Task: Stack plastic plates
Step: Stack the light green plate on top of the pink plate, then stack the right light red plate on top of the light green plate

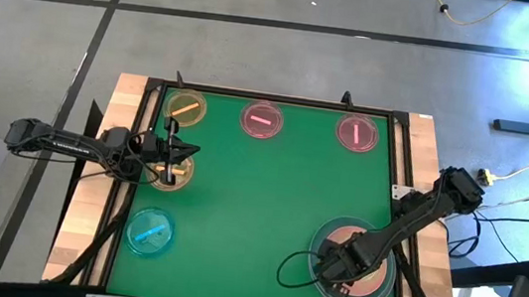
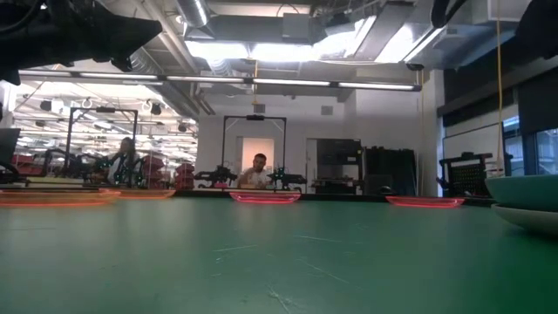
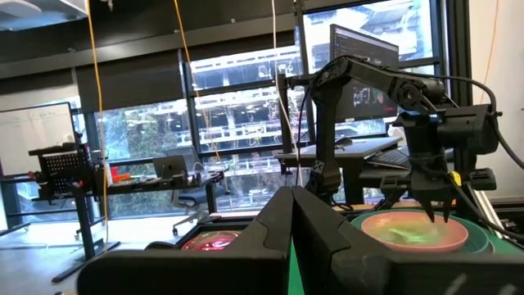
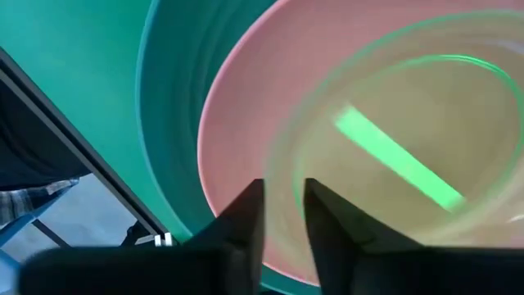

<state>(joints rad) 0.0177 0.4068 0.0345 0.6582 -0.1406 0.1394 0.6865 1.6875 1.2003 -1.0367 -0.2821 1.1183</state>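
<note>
The green table (image 1: pixel 257 218) holds small plates in a big bright room; the left gripper is shut, the right one slightly open

The right gripper (image 1: pixel 339 267) hides much of the pink plate (image 1: pixel 366 278) from you in the high view. Beneath it, the large plate's (image 2: pixel 527 190) right side is cut off in the low view.

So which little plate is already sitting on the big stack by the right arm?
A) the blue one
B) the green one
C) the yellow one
B: the right wrist view shows the green small plate lying in the pink plate; the blue plate lies apart.
</note>
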